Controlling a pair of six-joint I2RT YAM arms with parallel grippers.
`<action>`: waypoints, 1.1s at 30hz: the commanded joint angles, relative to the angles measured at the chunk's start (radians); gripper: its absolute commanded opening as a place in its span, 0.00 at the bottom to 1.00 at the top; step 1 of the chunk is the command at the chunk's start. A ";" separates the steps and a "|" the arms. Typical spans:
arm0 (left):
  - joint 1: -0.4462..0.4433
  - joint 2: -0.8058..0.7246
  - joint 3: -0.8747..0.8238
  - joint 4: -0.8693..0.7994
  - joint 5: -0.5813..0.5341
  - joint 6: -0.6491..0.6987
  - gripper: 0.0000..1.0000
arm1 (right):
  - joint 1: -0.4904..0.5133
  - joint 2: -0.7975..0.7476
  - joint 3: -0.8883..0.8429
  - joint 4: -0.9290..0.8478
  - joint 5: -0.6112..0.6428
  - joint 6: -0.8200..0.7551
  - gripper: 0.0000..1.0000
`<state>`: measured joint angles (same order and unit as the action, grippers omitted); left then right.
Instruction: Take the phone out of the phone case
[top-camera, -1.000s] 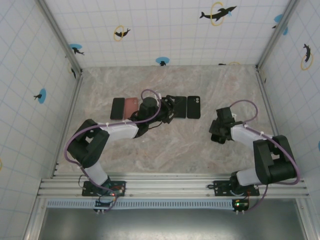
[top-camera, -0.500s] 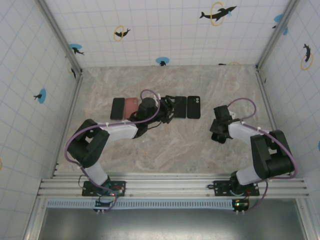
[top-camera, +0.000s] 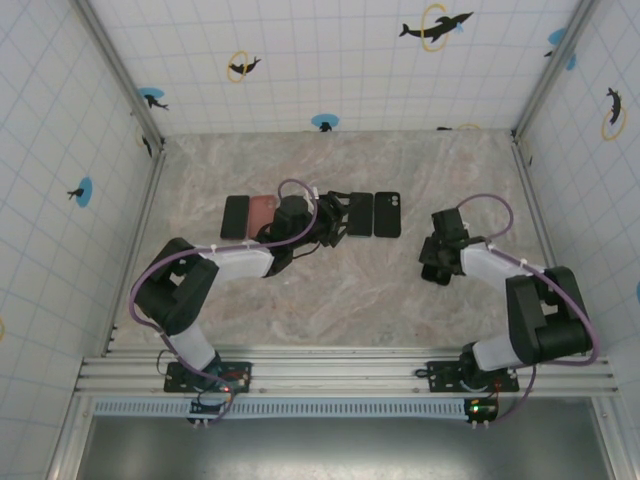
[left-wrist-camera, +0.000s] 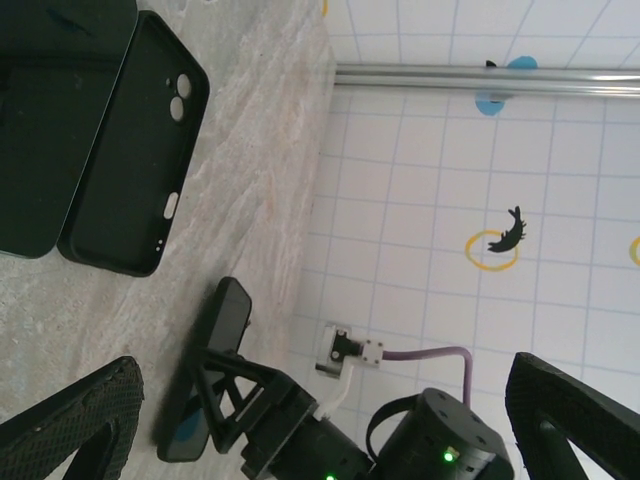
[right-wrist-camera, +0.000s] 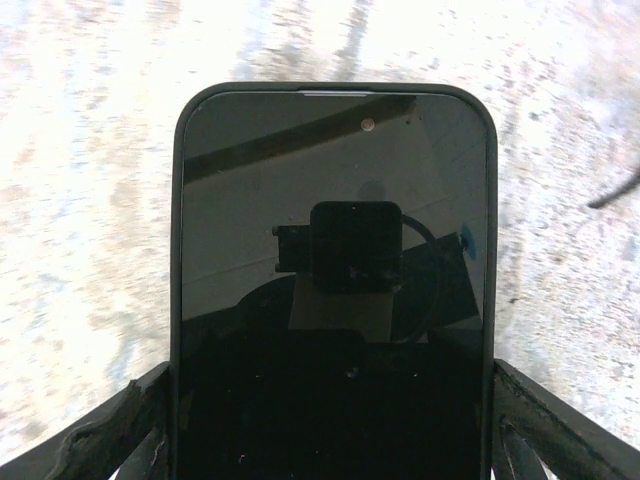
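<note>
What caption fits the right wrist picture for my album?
A black phone, screen dark, pinched in the right claw, with the marble table behind.

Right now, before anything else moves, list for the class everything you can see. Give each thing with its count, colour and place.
phone in its case: one, black, screen up, between the right claw's fingers
empty case: one, black, right end of the row on the table
black slab: one, glossy, beside the empty case; cannot tell whether it is a phone or a case
pinkish flat piece: one, left part of the row
black flat piece: one, left end of the row
table: one, marbled beige
walls: white tiles with dolphin stickers
left claw: open, over the middle of the row
right claw: fingers against both long edges of the phone
</note>
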<state>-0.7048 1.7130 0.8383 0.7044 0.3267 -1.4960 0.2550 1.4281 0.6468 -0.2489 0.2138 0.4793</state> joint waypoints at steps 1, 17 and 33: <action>0.010 -0.004 0.005 -0.007 0.015 0.009 0.95 | -0.005 -0.069 -0.028 0.040 -0.076 -0.094 0.60; -0.022 0.046 0.247 -0.306 -0.019 0.339 0.81 | 0.021 -0.332 -0.167 0.448 -0.413 -0.243 0.56; -0.100 0.173 0.485 -0.485 0.006 0.546 0.59 | 0.065 -0.342 -0.084 0.480 -0.523 -0.209 0.55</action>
<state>-0.7979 1.8542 1.2755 0.2886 0.3233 -1.0142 0.3119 1.1122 0.4938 0.1555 -0.2756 0.2626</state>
